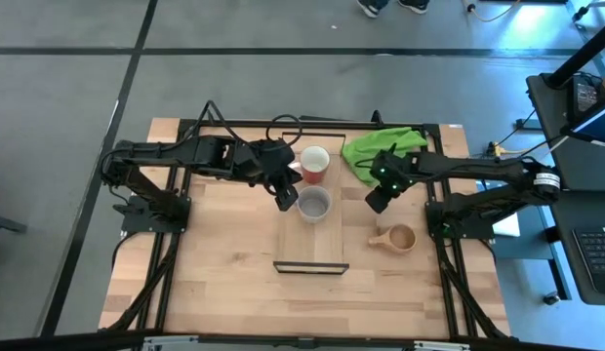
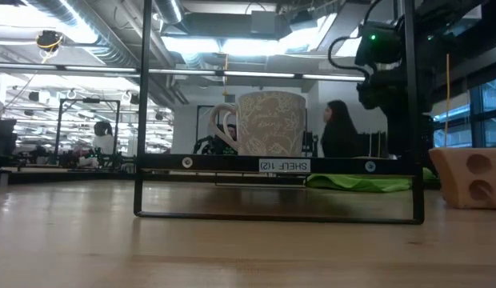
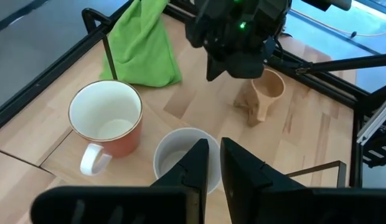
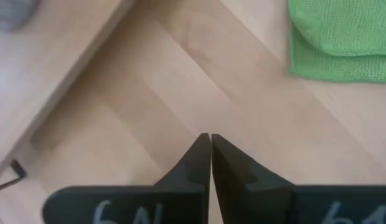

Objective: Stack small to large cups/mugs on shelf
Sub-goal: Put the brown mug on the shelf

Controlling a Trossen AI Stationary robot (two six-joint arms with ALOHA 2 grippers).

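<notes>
The butcher-block table (image 1: 215, 283) carries the shelf (image 1: 310, 249), a long board running away from the front edge, so cups can line up along it by size. At its far end stands the red mug (image 1: 315, 164), largest, with the grey mug (image 1: 313, 204) just in front of it on the board. The small wooden cup (image 1: 398, 238) lies off the shelf on the table's right side, seemingly the piece yet unplaced. The left gripper (image 3: 210, 165) hangs well above the grey mug, fingers nearly together with a slim gap. The right gripper (image 4: 210, 152) hovers over bare table near the green cloth (image 1: 379, 148), fingers pressed together
</notes>
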